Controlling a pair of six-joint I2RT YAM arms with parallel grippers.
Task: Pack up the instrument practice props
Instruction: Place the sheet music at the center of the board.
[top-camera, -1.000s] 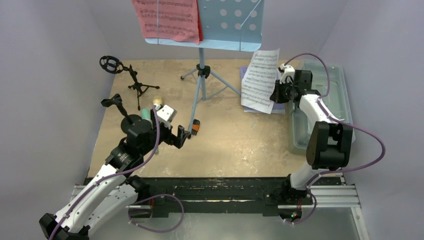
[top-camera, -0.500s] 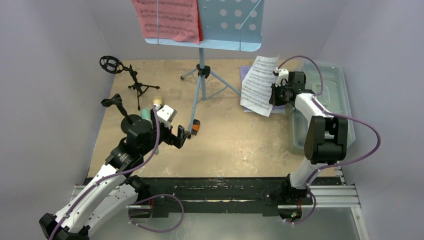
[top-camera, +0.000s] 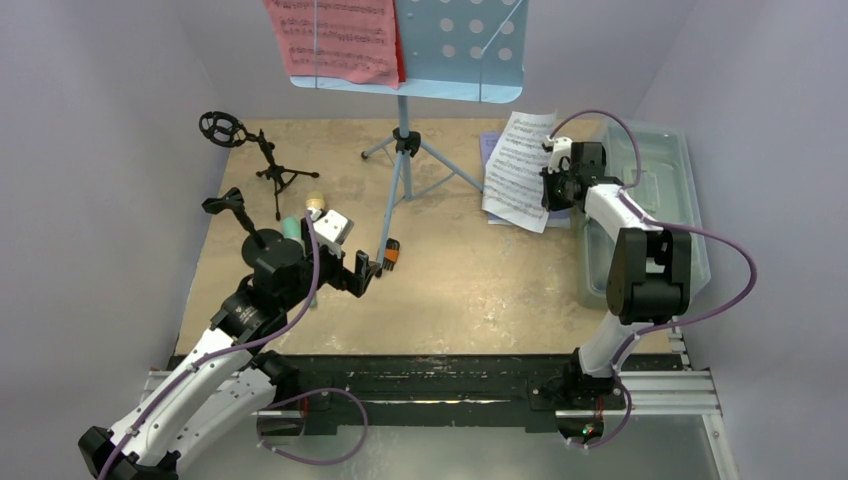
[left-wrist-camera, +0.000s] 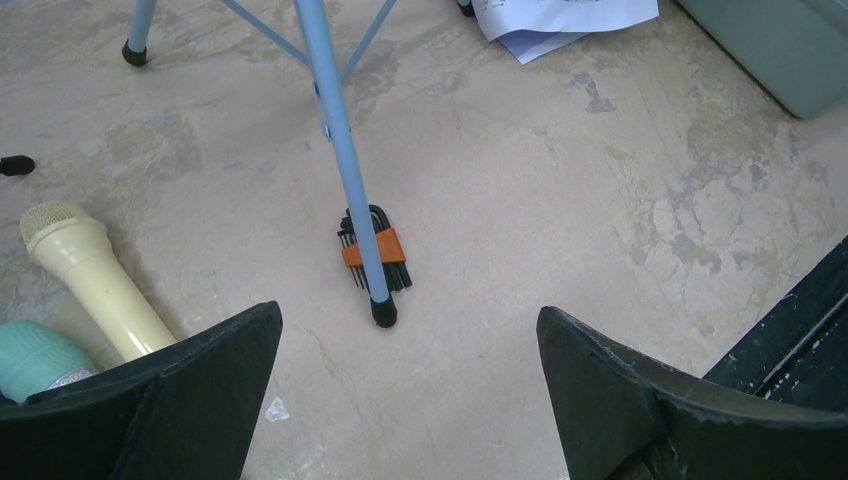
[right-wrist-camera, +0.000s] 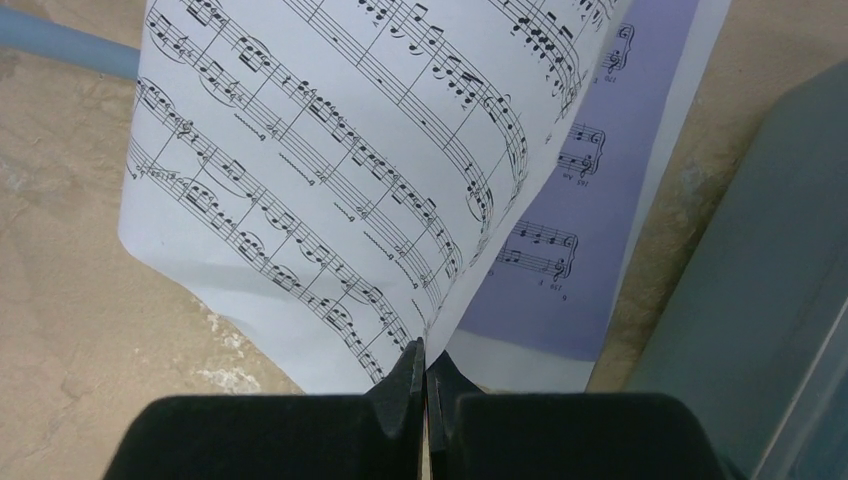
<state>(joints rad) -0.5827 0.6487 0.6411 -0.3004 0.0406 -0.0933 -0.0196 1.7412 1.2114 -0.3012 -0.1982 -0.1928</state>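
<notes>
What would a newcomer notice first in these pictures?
The right gripper pinches a pale sheet-music page lifted at the right, beside the grey tub. At the far middle a light-blue tripod carries a red page. The left gripper hangs open near its front leg.

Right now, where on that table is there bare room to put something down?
Widest bare patch: front middle, between the hex keys and the tub. A smaller one between the blue stand and the pages. The left side is crowded with microphones and small tripods.
</notes>
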